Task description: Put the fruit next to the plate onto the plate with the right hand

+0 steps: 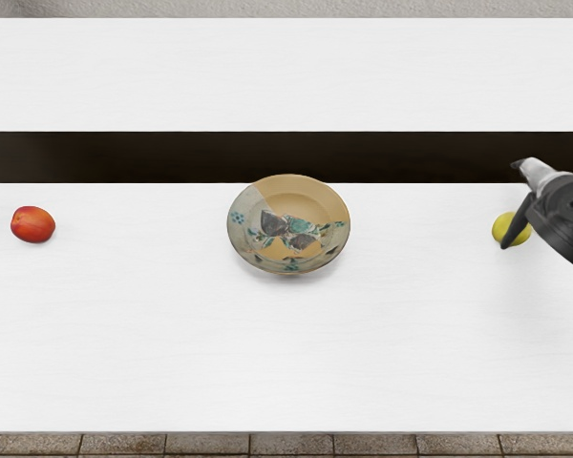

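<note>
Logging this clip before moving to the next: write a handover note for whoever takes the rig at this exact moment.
Right hand: in from the right edge, at the yellow fruit and partly covering it; a grip cannot be confirmed.
Left hand: out of view.
Plate: mid-table, nothing on it.
Red-orange fruit: far left on the table, untouched.
Done: the reach to the yellow fruit, at most.
Left: secure the yellow fruit, carry it to the plate, set it down, release.
</note>
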Controlling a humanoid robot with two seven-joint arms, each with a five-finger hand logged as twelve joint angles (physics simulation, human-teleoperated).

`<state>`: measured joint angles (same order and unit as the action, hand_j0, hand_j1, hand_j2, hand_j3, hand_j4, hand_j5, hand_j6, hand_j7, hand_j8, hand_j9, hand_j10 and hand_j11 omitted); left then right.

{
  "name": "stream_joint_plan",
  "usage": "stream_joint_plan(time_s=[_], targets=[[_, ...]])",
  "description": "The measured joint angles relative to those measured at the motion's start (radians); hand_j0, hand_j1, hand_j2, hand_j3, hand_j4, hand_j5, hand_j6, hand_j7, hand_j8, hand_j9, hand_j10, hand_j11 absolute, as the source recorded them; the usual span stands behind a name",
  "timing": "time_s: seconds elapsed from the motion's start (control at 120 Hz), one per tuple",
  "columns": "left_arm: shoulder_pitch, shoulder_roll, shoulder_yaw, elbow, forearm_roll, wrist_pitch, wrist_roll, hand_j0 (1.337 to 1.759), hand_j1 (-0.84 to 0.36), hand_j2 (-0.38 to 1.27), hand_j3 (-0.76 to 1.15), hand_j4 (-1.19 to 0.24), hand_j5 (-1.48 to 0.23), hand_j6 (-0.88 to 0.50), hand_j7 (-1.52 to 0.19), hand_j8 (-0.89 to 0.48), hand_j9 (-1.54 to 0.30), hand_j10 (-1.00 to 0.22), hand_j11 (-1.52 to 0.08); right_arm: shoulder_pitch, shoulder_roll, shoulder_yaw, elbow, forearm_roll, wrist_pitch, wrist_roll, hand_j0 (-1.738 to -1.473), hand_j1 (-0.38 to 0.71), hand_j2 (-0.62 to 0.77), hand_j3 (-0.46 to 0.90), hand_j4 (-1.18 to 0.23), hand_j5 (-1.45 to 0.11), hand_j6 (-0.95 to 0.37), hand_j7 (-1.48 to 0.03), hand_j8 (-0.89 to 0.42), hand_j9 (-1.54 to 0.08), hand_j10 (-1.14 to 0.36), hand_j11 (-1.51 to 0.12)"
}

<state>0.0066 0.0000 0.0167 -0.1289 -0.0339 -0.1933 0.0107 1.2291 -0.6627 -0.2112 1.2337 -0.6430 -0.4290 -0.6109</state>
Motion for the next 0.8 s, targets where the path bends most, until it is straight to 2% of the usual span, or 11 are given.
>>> stream_joint_plan(time_s=[0.283,0.467,0.733,0.75,0.775,0.8], targets=[[0.001,0.0,0.0,0.0,0.0,0.0,0.0,1.658,0.35,0.0,0.0,0.0,0.0,0.0,0.0,0.0,0.0,0.0,0.0,-0.016,-0.011,-0.022,0.058,0.004,-0.042,0.0,-1.658,-0.2,-0.02,0.0,-0.13,-0.16,-0.13,-0.16,-0.13,-0.16,-0.13,-0.16],[0.001,0.0,0.0,0.0,0.0,0.0,0.0,1.658,0.35,0.0,0.0,0.0,0.0,0.0,0.0,0.0,0.0,0.0,0.0,-0.024,-0.001,-0.031,0.054,0.004,-0.088,0.0,-1.658,-0.14,-0.03,0.0,-0.18,-0.23,-0.18,-0.23,-0.18,-0.23,-0.18,-0.23],[0.001,0.0,0.0,0.0,0.0,0.0,0.0,1.658,0.35,0.0,0.0,0.0,0.0,0.0,0.0,0.0,0.0,0.0,0.0,-0.046,0.014,-0.048,0.04,0.003,-0.149,0.0,-1.658,-0.11,-0.04,0.0,-0.2,-0.26,-0.2,-0.26,-0.2,-0.26,-0.2,-0.26],[0.0,0.0,0.0,0.0,0.0,0.0,0.0,1.658,0.35,0.0,0.0,0.0,0.0,0.0,0.0,0.0,0.0,0.0,0.0,-0.047,0.017,-0.048,0.038,0.002,-0.15,0.0,-1.658,-0.11,-0.03,-0.01,-0.2,-0.26,-0.2,-0.26,-0.2,-0.26,-0.2,-0.26],[0.0,0.0,0.0,0.0,0.0,0.0,0.0,1.658,0.35,0.0,0.0,0.0,0.0,0.0,0.0,0.0,0.0,0.0,0.0,-0.048,0.02,-0.048,0.035,0.002,-0.151,0.0,-1.662,-0.11,-0.08,0.08,-0.2,-0.26,-0.2,-0.26,-0.2,-0.26,-0.2,-0.26],[0.0,0.0,0.0,0.0,0.0,0.0,0.0,1.658,0.35,0.0,0.0,0.0,0.0,0.0,0.0,0.0,0.0,0.0,0.0,-0.047,0.022,-0.048,0.033,0.002,-0.151,-0.001,-1.669,-0.12,-0.06,0.03,-0.2,-0.26,-0.2,-0.26,-0.2,-0.26,-0.2,-0.26]])
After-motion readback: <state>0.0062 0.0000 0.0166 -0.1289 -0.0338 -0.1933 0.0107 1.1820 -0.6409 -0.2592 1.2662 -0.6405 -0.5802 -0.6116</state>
